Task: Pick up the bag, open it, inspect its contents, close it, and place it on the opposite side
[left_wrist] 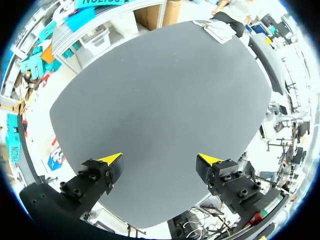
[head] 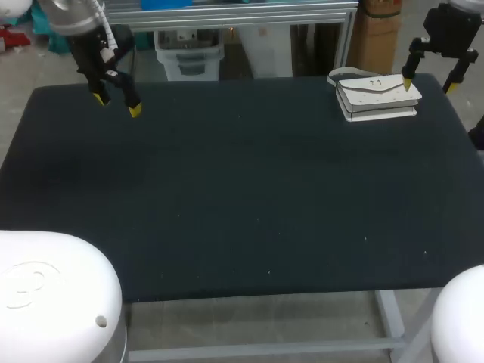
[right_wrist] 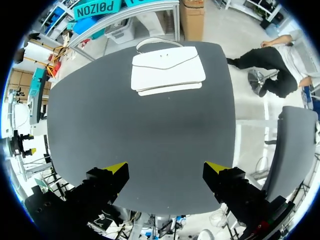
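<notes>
Lying flat, flap shut, white bag [head: 376,98] looks light, semi-stiff, prob slick; grab at strap loop [head: 333,75]; right gripper [head: 429,85], left gripper [head: 115,104] both spread, empty.

Head view: fixed overhead, looking down on the whole counter [head: 242,189], far from the bag [head: 376,97]. Left wrist view: raised over the counter, well apart from the bag, facing it along the left gripper [left_wrist: 160,160]. Right wrist view: raised near the bag, looking down past the right gripper [right_wrist: 166,167]. Shared by all three: counter top and bag.
</notes>
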Robot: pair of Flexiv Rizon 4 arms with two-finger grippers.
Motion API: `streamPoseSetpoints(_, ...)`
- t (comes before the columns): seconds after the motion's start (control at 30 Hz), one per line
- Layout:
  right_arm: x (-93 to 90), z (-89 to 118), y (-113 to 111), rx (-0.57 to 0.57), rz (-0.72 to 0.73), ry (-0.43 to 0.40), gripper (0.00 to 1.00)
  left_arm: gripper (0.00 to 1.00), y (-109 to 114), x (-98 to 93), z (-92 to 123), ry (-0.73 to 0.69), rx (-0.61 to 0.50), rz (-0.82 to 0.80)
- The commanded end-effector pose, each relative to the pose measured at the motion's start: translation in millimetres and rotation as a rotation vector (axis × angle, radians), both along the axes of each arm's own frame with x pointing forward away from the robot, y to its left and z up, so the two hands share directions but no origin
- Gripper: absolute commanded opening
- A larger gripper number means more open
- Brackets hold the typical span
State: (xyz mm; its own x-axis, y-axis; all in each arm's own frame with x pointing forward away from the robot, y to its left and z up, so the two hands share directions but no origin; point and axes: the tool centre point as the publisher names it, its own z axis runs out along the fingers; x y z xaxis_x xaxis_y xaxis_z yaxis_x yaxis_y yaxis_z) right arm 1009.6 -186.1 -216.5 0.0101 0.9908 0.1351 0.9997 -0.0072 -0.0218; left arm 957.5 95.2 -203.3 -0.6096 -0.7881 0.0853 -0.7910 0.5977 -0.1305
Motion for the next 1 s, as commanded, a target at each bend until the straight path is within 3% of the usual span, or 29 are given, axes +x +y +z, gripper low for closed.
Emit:
streamPoseSetpoints(0.03, 16.5, -7, -13, 0.048, -0.017, 0.048, 1.00, 1.00, -9, -13.1, -10, -0.152, -0.073, -0.193)
streamPoseSetpoints(0.53, 52.7, -38, -46, 0.135, -0.080, 0.123, 1.00, 1.00, -39, -27.4, -27, -0.309, -0.243, -0.654)
streamPoseSetpoints(1.0, 68.3, -61, -53, 0.250, -0.104, 0.138, 1.00, 1.00, -68, -18.8, -40, -0.369, -0.422, -0.709)
